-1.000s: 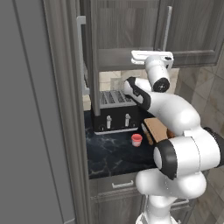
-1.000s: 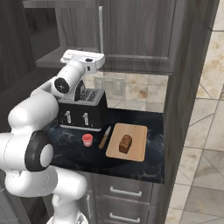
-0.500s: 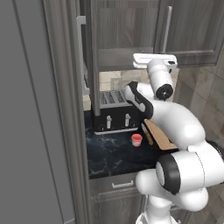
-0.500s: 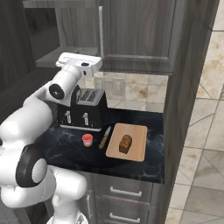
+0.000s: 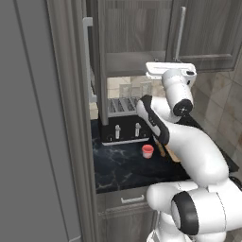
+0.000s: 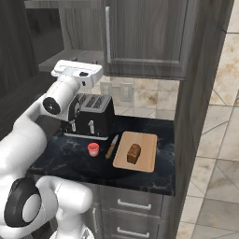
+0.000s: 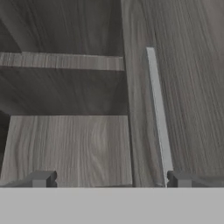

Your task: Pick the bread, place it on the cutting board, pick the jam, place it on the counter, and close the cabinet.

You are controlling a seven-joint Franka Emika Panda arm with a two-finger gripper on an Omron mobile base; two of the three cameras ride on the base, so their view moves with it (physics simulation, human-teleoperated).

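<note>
Up at the cabinet [image 7: 78,87], the gripper [image 7: 109,179] is hovering, jaws spread wide, gripping nothing. Bread [image 6: 134,153] is lying on the cutting board [image 6: 147,161]; jam [image 6: 93,149] is sitting at its 9 o'clock.

A tall flat grey side panel [image 5: 33,142] stands close on the left. Behind the worktop runs a beige stone-tile backsplash [image 6: 147,99] with two pale wall sockets [image 6: 125,91] side by side. A black four-slot toaster [image 6: 91,120] sits against it. Below are grey drawer fronts with slim metal pulls [image 6: 133,205]. Mottled tan tiles [image 6: 219,140] cover the wall at right.
</note>
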